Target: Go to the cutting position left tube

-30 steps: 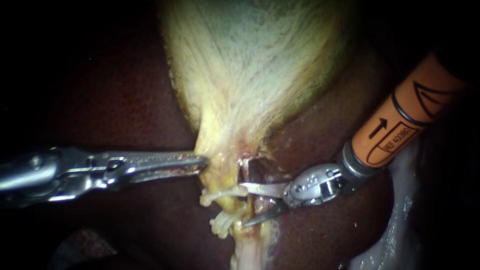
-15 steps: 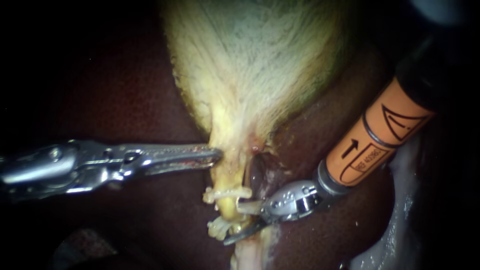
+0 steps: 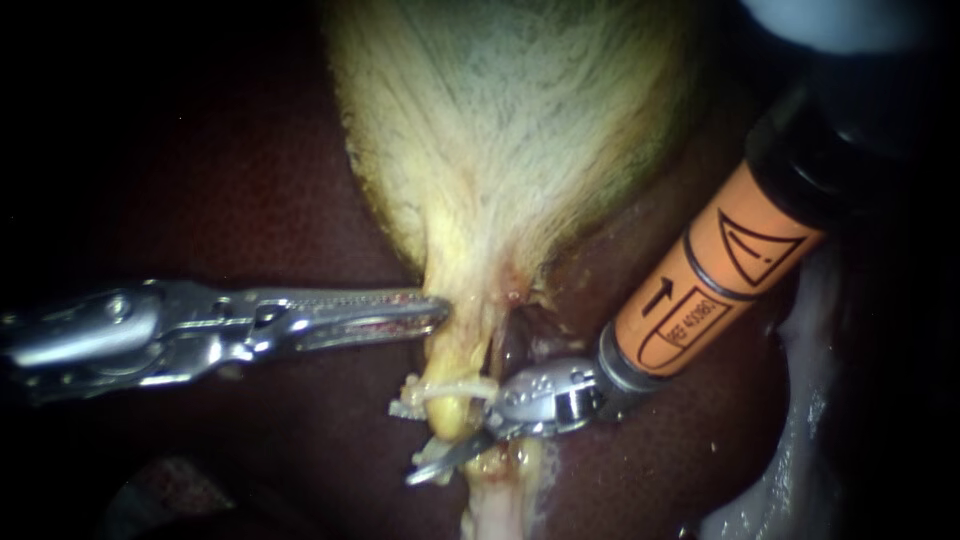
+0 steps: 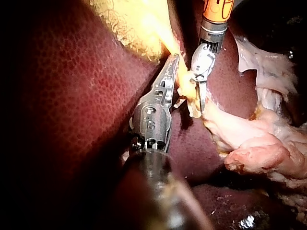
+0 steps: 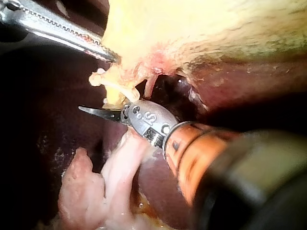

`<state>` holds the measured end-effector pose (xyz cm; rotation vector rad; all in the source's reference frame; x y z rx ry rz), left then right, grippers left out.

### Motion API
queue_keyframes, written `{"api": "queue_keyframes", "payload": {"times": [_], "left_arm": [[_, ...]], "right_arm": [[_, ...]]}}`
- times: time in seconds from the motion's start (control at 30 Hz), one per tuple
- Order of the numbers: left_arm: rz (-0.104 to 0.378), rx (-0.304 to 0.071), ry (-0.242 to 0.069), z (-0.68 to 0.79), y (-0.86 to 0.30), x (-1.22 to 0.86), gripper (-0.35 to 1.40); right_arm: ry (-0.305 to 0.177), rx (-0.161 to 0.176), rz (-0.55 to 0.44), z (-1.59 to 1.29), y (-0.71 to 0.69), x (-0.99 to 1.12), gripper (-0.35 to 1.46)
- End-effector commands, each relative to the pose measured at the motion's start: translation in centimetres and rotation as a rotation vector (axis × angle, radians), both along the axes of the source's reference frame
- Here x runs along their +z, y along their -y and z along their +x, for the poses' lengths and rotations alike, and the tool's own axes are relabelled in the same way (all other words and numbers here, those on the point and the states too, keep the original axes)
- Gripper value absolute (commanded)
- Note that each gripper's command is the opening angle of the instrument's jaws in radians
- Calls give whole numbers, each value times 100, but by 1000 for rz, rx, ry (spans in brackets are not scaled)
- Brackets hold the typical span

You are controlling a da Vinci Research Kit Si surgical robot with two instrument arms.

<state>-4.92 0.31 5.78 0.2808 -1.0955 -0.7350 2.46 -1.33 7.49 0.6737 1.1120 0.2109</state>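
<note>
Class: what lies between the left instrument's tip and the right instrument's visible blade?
In the endoscope view, the yellow tube below the gallbladder, crossed by a pale clip.

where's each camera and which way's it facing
endoscope: close in, facing the gallbladder; left instrument enters left, right instrument upper right.
left wrist: on the left arm, looking along its shaft to the tube.
right wrist: on the right arm, along its orange shaft.
shared: all show both instruments at the tube.

L instrument (image 3: 430,315): shiny metal | R instrument (image 3: 450,447): metal tip, glossy plastic sleeve (image 3: 700,290) | liver (image 3: 250,180): wet-glossy | gallbladder (image 3: 520,130): matt, fibrous
</note>
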Motion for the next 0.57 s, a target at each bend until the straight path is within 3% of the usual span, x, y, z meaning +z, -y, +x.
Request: {"api": "queue_keyframes", "payload": {"times": [0.03, 0.57], "left_arm": [[0, 2, 1, -1, 0, 0, -13], [-1, 2, 1, -2, 1, 1, -13]], "right_arm": [[3, -2, 7, 1, 0, 0, 135], [14, 3, 37, 1, 2, 5, 135]]}}
